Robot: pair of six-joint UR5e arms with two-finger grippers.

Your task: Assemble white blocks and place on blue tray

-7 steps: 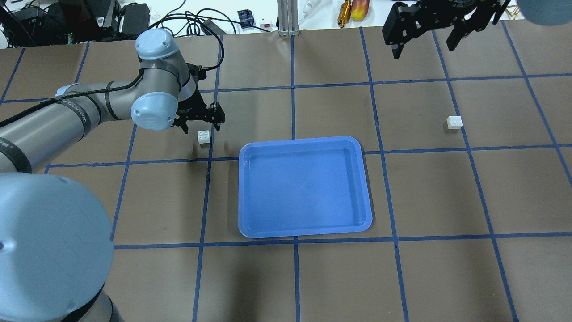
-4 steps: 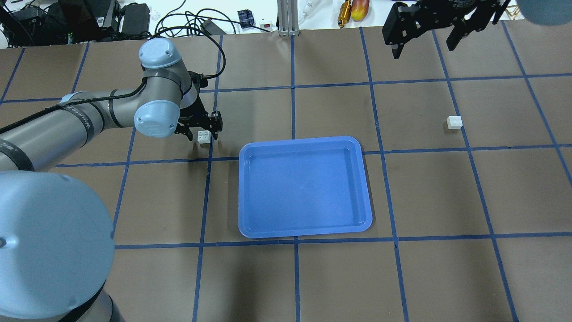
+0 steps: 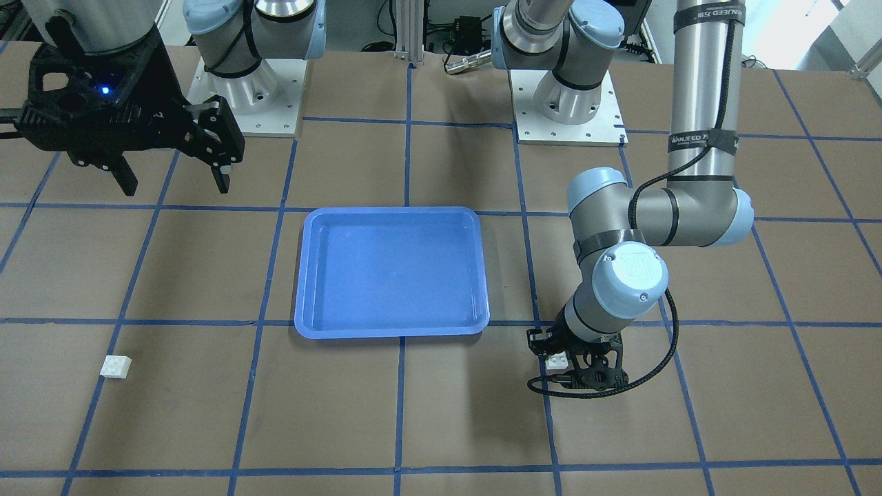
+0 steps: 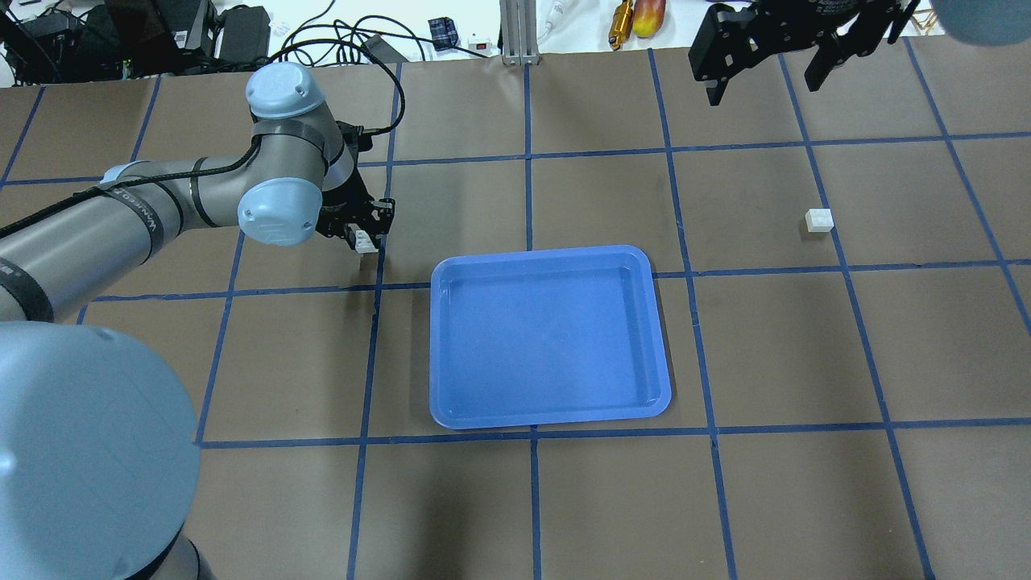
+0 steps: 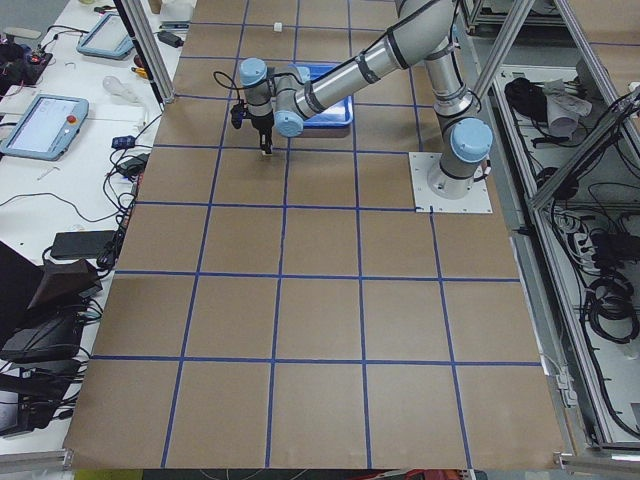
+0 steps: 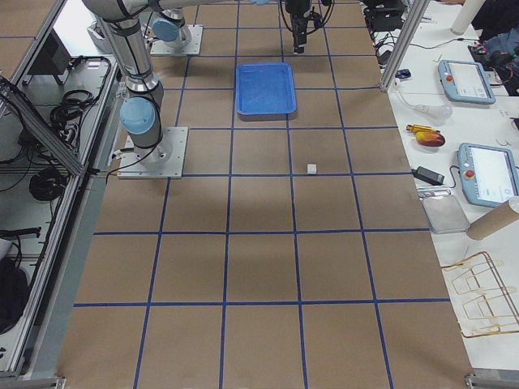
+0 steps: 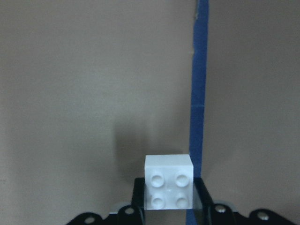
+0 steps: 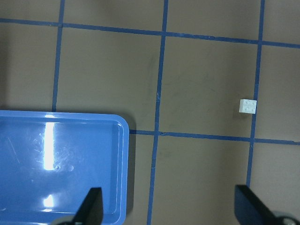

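left jaws on one block, right arm parked high

- left gripper (image 4: 366, 235) is low over the table (image 4: 773, 346), just off the blue tray's (image 4: 556, 338) far left corner as the overhead shows it.
- wrist view: first white block (image 7: 168, 187) sits studs up between the black fingers (image 7: 138, 201), one against each side. i read the jaws as pinching it. i can't tell if it rests on the paper or hangs just clear.
- blue tape line (image 7: 199, 93) runs just beside that block.
- right gripper (image 4: 763, 84) hangs high at the far right of the table, jaws spread wide, holding nothing.
- second white block (image 4: 818, 220) lies alone on the brown paper, studs up, well apart from the tray's right side and near a tape line.
- the tray lies flat mid-table, between the two blocks.
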